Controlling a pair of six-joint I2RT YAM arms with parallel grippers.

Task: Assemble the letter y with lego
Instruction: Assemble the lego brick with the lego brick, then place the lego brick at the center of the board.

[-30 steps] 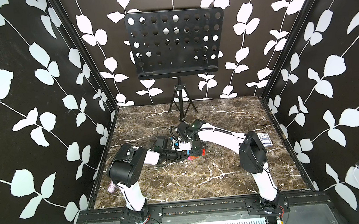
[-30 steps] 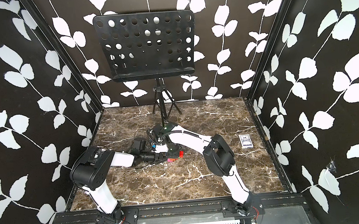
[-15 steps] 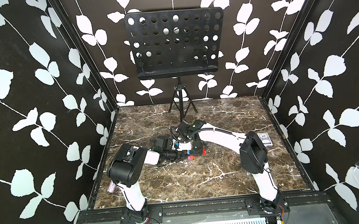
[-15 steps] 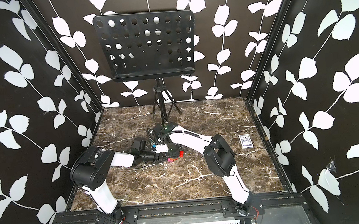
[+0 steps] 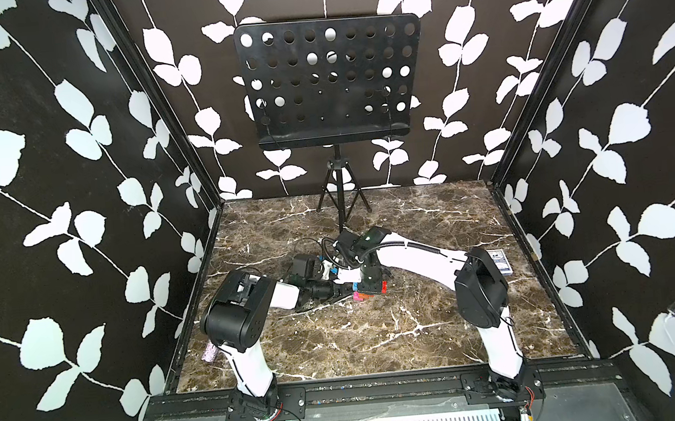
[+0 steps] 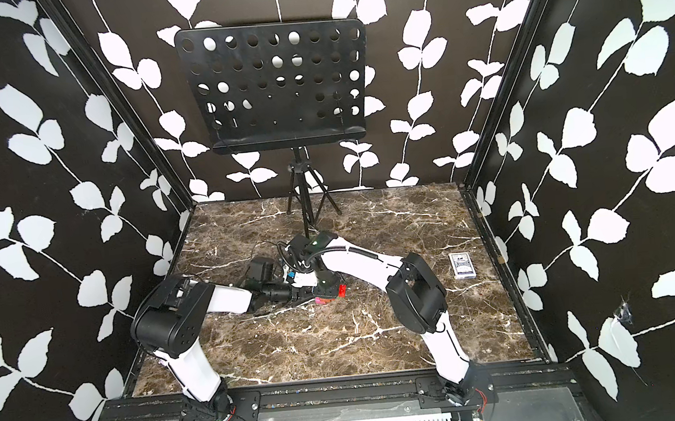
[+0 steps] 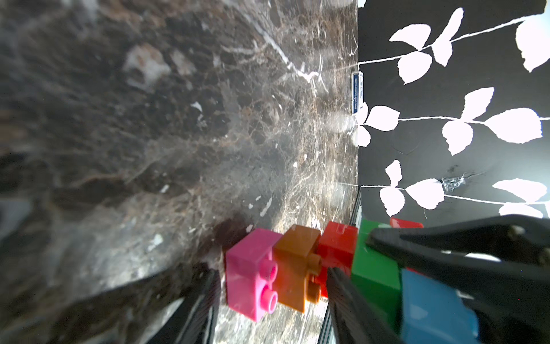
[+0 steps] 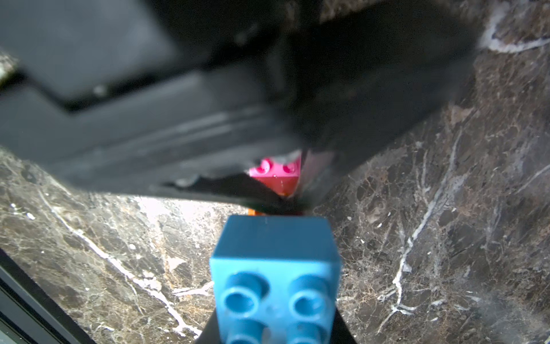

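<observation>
Carefully: the letter y (image 7: 297,268) is at the middle of the counter (image 5: 380,341), with the right end effector (image 8: 275,324) clamped on its blue-and-green end. The left end effector (image 7: 272,271) brackets the pink and brown-orange stem, jaws parted, apparently gripping nothing. I'd check that the stem seats squarely before letting go. A card box (image 5: 499,262) at 3 o'clock and a music stand (image 5: 331,87) at 12 sit well clear; only the arms crowd each other

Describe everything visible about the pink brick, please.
The pink brick is a small square block of glossy plastic, two round studs showing on one face. It ends a joined row, pressed onto the brown-orange brick. It lies low at the marble table; whether it touches, I cannot tell. The left gripper straddles it, jaws open and just clear of its side. The right gripper clamps the row's far end, at the light blue brick.
</observation>
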